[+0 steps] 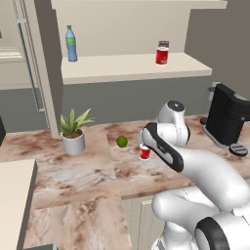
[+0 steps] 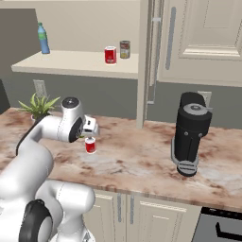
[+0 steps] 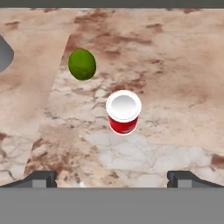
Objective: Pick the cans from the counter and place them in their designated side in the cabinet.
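Note:
One red can (image 3: 124,112) with a white top stands upright on the marbled counter (image 3: 183,78), beside a green lime (image 3: 82,64). My gripper (image 3: 113,179) hovers open above it, its fingertips (image 3: 41,179) spread wide with nothing between them. From the base cameras the can (image 1: 144,153) (image 2: 90,145) sits just under my hand (image 2: 90,128). The other red can (image 1: 162,53) (image 2: 110,55) stands on the shelf of the cabinet (image 1: 122,68), toward its right side.
A blue bottle (image 1: 72,44) stands at the shelf's left end and a tan can (image 2: 125,49) behind the red one. A potted plant (image 1: 73,133) is on the counter's left, a black coffee machine (image 2: 190,132) on its right.

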